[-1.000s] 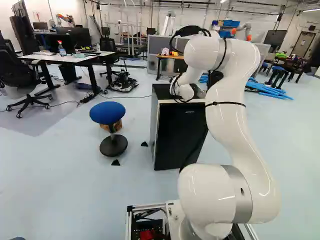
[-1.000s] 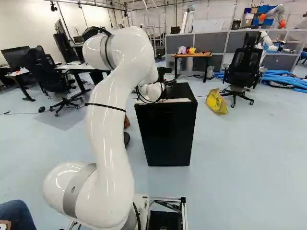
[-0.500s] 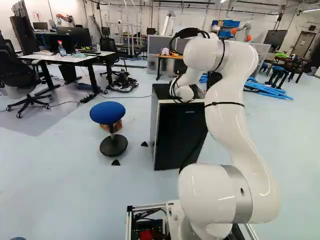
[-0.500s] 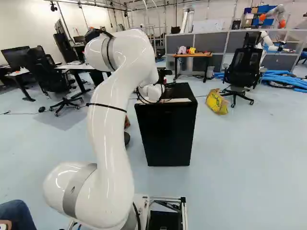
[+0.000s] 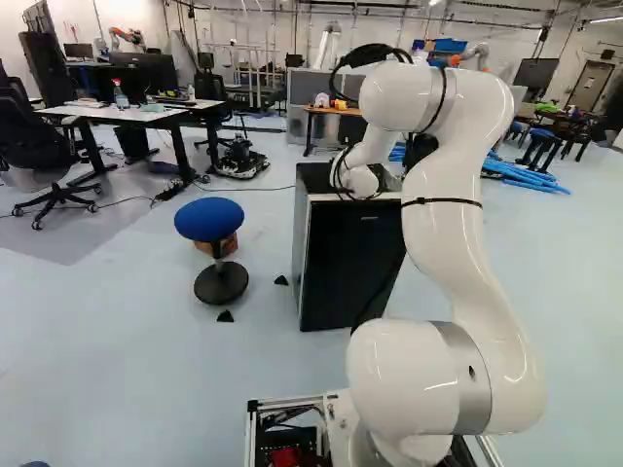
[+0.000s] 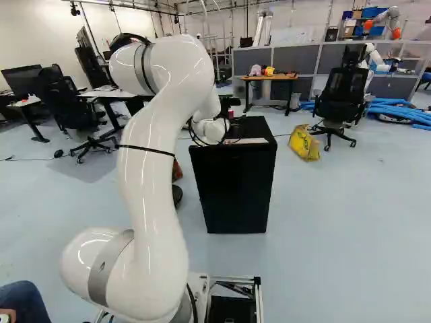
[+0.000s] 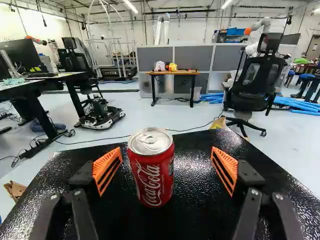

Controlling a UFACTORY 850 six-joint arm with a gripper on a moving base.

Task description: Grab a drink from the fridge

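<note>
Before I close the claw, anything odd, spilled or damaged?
One oddity: the red can stands on top of the fridge, not inside it. It is upright, with no dent or spill showing, but off-centre in the open claw. Beyond, a yellow bag lies slumped near a chair.

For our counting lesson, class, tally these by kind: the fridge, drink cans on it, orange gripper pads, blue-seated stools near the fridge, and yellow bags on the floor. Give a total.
Fridge: 1
Drink can: 1
Orange pads: 2
Blue-seated stool: 1
Yellow bag: 1
Total: 6
</note>
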